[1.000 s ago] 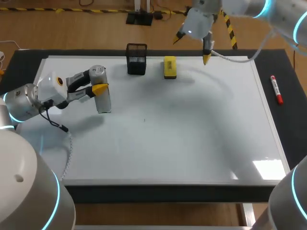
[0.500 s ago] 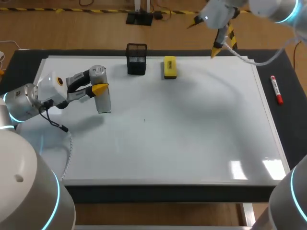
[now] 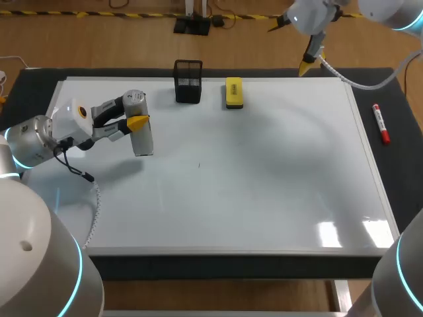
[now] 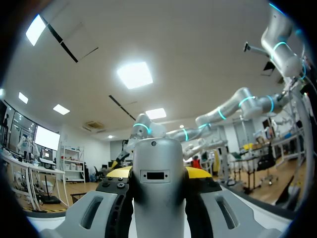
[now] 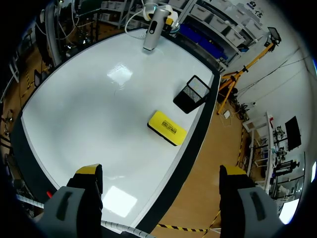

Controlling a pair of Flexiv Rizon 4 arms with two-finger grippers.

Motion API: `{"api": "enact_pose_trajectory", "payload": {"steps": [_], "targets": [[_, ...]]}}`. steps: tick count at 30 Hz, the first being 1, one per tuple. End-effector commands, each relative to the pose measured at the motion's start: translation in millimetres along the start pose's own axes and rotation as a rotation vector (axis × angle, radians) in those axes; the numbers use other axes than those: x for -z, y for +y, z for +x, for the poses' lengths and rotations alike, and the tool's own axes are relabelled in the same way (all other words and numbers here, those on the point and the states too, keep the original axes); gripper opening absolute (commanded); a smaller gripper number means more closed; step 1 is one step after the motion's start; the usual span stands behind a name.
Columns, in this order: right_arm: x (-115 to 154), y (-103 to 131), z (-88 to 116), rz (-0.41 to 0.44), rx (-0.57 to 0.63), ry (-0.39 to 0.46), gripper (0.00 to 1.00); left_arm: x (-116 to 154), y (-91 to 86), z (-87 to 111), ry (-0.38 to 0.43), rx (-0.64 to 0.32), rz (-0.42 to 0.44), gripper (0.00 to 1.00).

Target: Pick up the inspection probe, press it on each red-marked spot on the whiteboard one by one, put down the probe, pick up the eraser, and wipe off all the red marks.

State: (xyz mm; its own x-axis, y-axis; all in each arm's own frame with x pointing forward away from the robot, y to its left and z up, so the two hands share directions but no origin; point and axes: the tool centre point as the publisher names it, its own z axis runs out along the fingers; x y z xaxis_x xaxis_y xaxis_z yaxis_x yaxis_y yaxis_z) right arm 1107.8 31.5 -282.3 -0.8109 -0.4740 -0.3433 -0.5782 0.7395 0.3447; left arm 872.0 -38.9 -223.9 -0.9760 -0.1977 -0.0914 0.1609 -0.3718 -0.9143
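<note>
The silver inspection probe (image 3: 140, 132) stands upright over the left part of the whiteboard (image 3: 264, 178), and my left gripper (image 3: 135, 121) is shut on its upper half. In the left wrist view the probe (image 4: 158, 183) fills the space between the fingers of that gripper (image 4: 158, 174). The yellow eraser (image 3: 234, 92) lies near the board's far edge. My right gripper (image 3: 293, 45) hangs open and empty high beyond the far right corner. From the right gripper (image 5: 161, 172), the eraser (image 5: 167, 128) and the probe (image 5: 152, 30) lie to the left and nearer me. I see no red marks.
A black mesh holder (image 3: 188, 82) stands left of the eraser at the far edge and shows again as the holder (image 5: 192, 94) in the right wrist view. A red marker (image 3: 381, 123) lies on the black mat right of the board.
My right arm has risen and swung right and back, away from the board's far edge. The left arm and the probe have stayed still.
</note>
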Motion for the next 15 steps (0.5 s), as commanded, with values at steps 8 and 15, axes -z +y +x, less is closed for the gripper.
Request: {"api": "enact_pose_trajectory", "payload": {"steps": [8,15], "targets": [[1,-1,0,0.003,0.002,0.003,1.00,0,-1.3,0.7,-0.001,-0.001,0.000,0.00],[1,-1,0,0.003,0.002,0.003,1.00,-5,1.7,-12.1,-0.001,0.012,-0.011,0.00]]}}
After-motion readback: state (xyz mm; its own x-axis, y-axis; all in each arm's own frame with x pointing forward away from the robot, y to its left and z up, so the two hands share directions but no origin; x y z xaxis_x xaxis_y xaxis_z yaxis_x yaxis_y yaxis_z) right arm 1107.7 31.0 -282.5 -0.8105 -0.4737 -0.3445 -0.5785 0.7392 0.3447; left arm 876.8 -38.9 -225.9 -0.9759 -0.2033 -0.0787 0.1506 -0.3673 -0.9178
